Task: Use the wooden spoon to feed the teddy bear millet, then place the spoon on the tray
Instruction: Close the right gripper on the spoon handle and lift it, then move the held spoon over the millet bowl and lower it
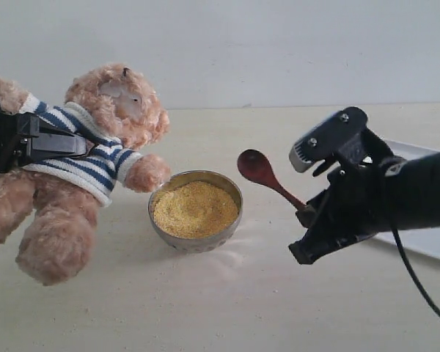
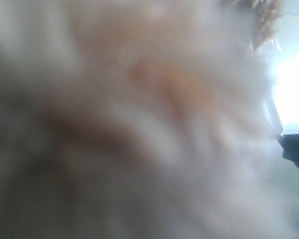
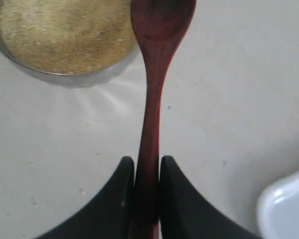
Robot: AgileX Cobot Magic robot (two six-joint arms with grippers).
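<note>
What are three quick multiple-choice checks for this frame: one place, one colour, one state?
1. Where is the spoon head?
A. Over the tray
B. In the air beside the metal bowl
C. Flat on the table

2. Stripes on the bear shirt?
A. Red and white
B. Navy and white
C. Green and yellow

3. State of the right claw?
A. Open, empty
B. Shut on the tray rim
C. Shut on the spoon handle

Answers: 1 B, the exterior view shows it raised next to the bowl's rim; 2 B, dark blue bands alternate with white; 3 C, it pinches the handle in the right wrist view.
</note>
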